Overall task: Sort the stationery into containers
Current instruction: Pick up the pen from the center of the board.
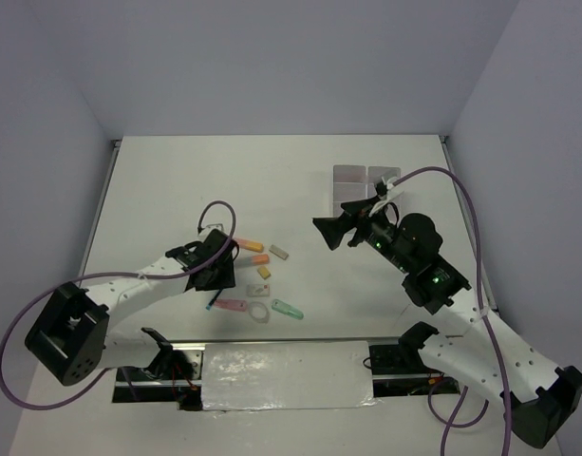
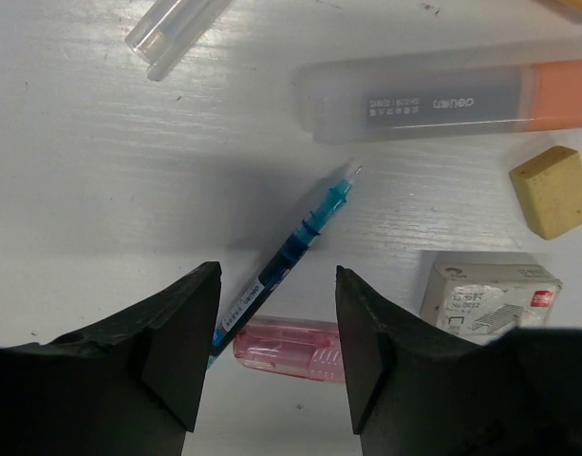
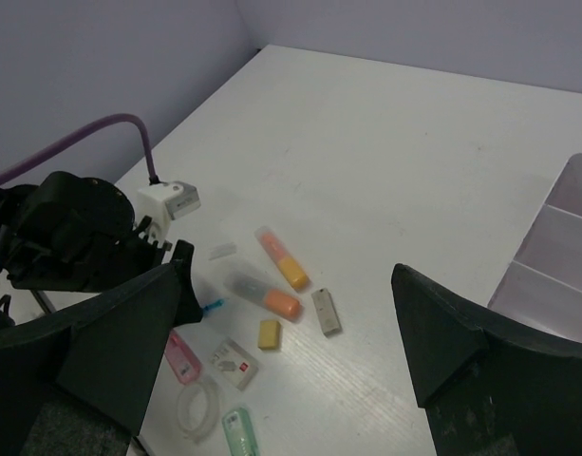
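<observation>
Blue pen (image 2: pixel 289 249) between left gripper (image 2: pixel 276 283) jaws, apparently untouched

**Three Views, One Table**

Top camera looks down over the whole table (image 1: pixel 224 180) from its near edge. Left wrist camera hangs close above the blue pen (image 2: pixel 291 249); right wrist camera sees it obliquely from farther off.
</observation>
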Motion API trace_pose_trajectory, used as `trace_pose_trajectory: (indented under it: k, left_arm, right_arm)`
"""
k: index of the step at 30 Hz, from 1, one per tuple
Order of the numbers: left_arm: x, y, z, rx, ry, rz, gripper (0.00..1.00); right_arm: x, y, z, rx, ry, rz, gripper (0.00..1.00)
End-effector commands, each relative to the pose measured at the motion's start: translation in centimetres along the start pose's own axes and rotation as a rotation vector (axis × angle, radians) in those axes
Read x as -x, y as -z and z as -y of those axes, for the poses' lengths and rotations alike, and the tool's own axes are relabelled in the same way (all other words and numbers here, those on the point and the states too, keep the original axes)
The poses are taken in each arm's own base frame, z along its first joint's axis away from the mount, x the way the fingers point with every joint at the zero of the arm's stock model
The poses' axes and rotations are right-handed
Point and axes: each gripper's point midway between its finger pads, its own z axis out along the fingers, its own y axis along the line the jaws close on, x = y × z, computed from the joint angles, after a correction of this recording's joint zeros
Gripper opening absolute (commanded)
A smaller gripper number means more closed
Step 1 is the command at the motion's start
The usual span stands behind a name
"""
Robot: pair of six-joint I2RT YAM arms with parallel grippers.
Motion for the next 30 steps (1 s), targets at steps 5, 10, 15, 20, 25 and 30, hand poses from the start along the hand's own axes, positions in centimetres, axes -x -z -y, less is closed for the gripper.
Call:
trace_pose_trajectory:
  k: [5,10,15,20,25,30]
  left_arm:
    - [-1.2,-0.7,-1.1,0.06,0.004,-0.045,0.63]
    - [-1.5,-0.9,-1.8,0.099,0.002,-0.055,0.63]
    - [-2.5,-1.0,-2.9,0.137,0.012,-0.071,0.6]
    - [-2.9,-1.2,-3.5,0.163,0.018,-0.076,0.58]
    - [-2.9,-1.3,-3.9,0.183,0.026,-0.073,0.46]
    - [-3.2,-1.6,-4.7,0.209,0.057,-0.076,0.3]
  right_arm:
    - [1.8,0.7,-0.8,0.03,0.01,0.078,1.0]
    - [1.8,0.8,-0.9,0.032,0.013,0.078,1.0]
    - [1.9,0.8,-0.9,0.032,0.017,0.084,1.0]
    - [1.7,0.8,-0.8,0.031,0.017,0.081,1.0]
    - [1.8,0.9,-0.9,0.033,0.017,0.083,1.0]
    - [1.8,1.1,-0.7,0.027,0.018,0.089,1.0]
